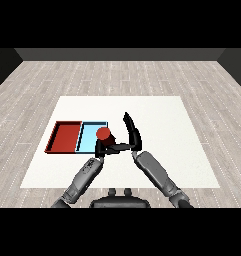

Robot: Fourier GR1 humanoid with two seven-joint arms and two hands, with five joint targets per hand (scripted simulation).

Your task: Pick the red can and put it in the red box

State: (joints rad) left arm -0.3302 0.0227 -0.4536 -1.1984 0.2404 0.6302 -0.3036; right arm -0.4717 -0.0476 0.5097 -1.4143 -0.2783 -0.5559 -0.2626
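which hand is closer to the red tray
Left. The left hand sits by the light blue tray, beside the red tray; the right hand is further right, past the red can.

Nothing's showing any readable text here: no labels, brands, numbers or signs are turning up on anything sitting on the table [157,107].

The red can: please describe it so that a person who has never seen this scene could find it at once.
On the white table two trays lie side by side at the left, the red tray and to its right the blue tray. The red can stands upright at the blue tray's right end, with the left hand curled round it. It is the only round thing there.
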